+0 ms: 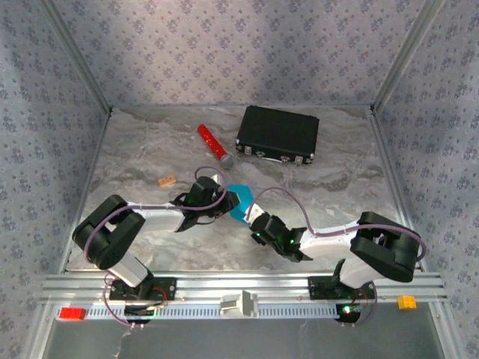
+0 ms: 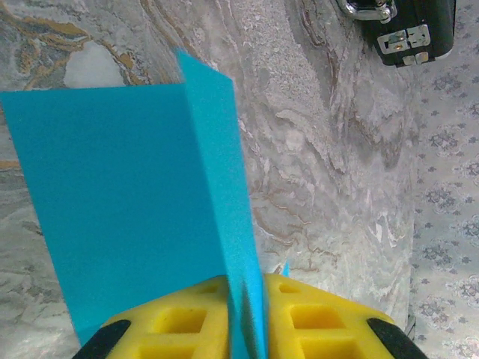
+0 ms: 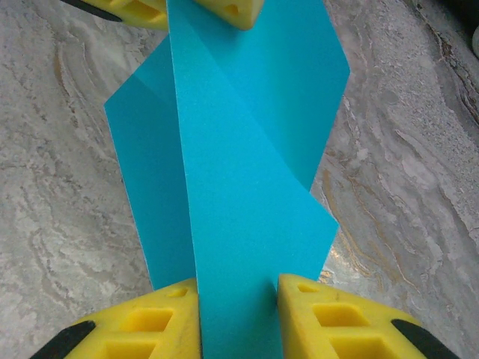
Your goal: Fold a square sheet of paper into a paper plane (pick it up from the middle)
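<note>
The square sheet of paper (image 1: 239, 203), bright cyan, hangs between both grippers above the middle of the table. It is folded, with an upright ridge (image 2: 217, 172) and diagonal flaps (image 3: 247, 149). No paper plane is in view. My left gripper (image 2: 245, 283) is shut on the ridge, its yellow fingers (image 2: 172, 321) pressed to either side. My right gripper (image 3: 238, 283) is part open around the opposite end, a wide band of paper filling the gap between its fingers (image 3: 329, 314). The left gripper's fingertips (image 3: 224, 9) show at the top of the right wrist view. From above, the left gripper (image 1: 223, 200) and the right gripper (image 1: 254, 220) face each other.
A black case (image 1: 278, 134) lies at the back right, its latches (image 2: 404, 37) showing in the left wrist view. A red cylinder (image 1: 215, 143) lies to its left. A small tan block (image 1: 167, 180) sits at mid-left. Patterned walls enclose the marbled table (image 1: 337, 187).
</note>
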`<state>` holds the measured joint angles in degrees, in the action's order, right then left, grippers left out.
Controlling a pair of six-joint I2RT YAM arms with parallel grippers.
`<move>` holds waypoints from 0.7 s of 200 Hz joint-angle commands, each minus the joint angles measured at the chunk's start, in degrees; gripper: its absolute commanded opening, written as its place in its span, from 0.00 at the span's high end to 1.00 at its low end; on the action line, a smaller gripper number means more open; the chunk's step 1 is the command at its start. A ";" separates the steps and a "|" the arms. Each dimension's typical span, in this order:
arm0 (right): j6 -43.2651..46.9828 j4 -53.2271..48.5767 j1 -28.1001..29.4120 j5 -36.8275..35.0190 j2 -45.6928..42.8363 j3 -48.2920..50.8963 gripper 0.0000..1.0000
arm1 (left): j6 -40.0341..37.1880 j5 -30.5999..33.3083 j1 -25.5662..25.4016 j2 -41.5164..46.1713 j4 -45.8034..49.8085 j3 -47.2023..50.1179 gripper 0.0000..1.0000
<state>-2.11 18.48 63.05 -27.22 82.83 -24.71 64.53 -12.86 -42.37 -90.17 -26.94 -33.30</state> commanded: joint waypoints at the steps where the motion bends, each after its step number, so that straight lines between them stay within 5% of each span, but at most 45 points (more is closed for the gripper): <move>1: -1.23 0.15 0.32 -0.38 0.73 -1.61 0.68 | -1.09 -0.83 0.44 -0.38 -0.13 -1.07 0.83; 140: -2.28 0.52 -0.05 -0.90 1.50 -1.83 0.72 | -1.16 -0.85 0.46 -0.37 0.22 -1.24 0.86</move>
<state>-2.87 18.87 63.05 -27.24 83.79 -25.56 64.51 -12.86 -42.33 -90.17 -26.94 -33.30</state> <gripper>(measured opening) 0.289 0.143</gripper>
